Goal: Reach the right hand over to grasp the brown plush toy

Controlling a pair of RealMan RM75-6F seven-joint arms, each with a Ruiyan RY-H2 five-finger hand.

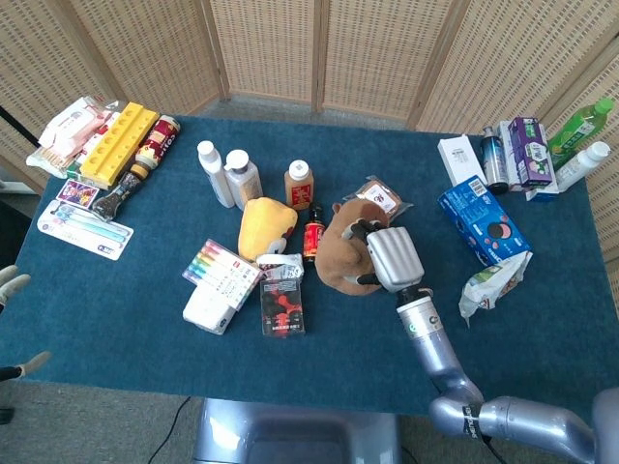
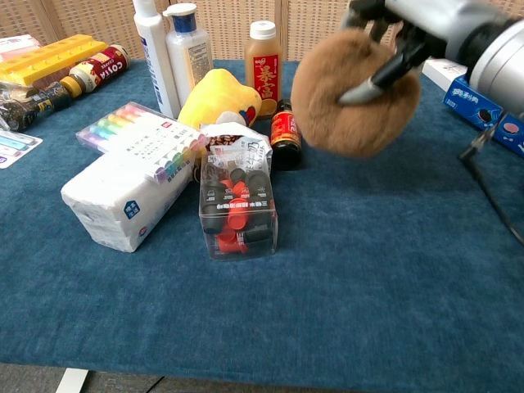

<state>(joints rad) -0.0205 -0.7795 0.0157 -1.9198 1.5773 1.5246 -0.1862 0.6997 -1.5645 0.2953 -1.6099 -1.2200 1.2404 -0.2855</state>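
Fuzzy matt brown plush toy [image 2: 348,102]; smooth silvery right hand [image 1: 391,259]; napped blue tablecloth [image 2: 368,270].
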